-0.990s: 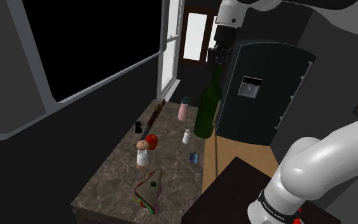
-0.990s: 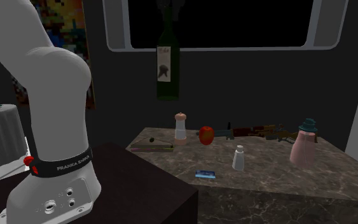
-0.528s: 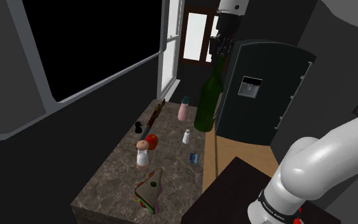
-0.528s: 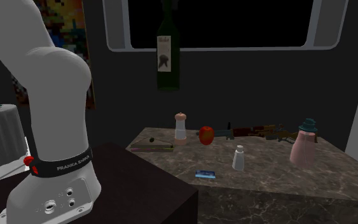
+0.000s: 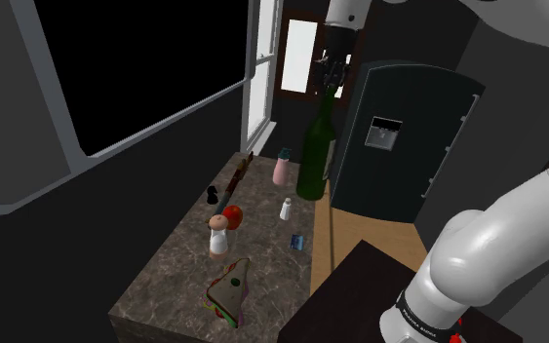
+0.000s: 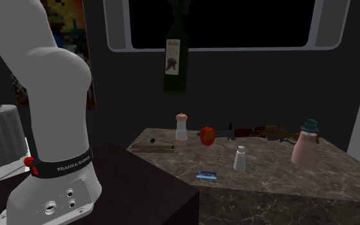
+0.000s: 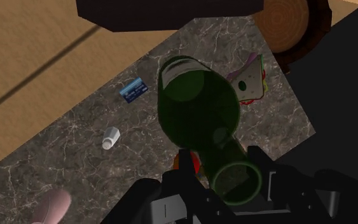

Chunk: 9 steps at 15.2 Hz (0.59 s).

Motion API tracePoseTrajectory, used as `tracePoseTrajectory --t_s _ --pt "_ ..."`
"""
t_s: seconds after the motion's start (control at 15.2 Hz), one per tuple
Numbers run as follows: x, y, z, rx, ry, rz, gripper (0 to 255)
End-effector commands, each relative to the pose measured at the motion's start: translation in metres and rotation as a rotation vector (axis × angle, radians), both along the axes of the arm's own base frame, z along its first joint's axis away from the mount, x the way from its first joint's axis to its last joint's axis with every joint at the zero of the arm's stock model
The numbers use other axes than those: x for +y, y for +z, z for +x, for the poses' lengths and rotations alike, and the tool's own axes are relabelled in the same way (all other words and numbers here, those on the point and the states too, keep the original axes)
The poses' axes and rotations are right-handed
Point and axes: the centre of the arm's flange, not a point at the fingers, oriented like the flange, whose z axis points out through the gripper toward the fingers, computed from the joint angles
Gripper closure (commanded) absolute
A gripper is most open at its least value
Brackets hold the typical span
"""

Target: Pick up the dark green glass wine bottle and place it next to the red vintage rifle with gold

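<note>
A dark green wine bottle (image 5: 316,148) with a pale label hangs high above the marble counter (image 5: 179,263), and my gripper (image 5: 331,73) is shut on its neck. From the other side the bottle (image 6: 176,64) is slightly tilted under the gripper (image 6: 180,5). Looking down along the hand, the bottle (image 7: 199,108) is clasped between the two fingers of the gripper (image 7: 225,167). The reddish-brown rifle (image 5: 241,173) with gold parts lies along the counter's far window side, and shows as the rifle (image 6: 261,133) behind the other items.
On the counter stand a pink bottle with teal cap (image 5: 282,168), a white shaker (image 5: 287,208), a blue card (image 5: 298,241), a red apple (image 5: 233,214), a pale grinder (image 5: 219,234) and a sandwich (image 5: 229,290). A dark fridge (image 5: 399,136) stands beside the counter.
The gripper has carried the bottle higher and toward the second exterior view's right, further over the counter. The counter items have not moved.
</note>
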Motion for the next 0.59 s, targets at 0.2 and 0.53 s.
tracePoseTrajectory --t_s 0.2,0.53 --pt "-0.023 -0.043 0.048 -0.002 0.0 -0.001 255" --pt "-0.045 -0.087 0.093 -0.002 0.0 -0.001 255"
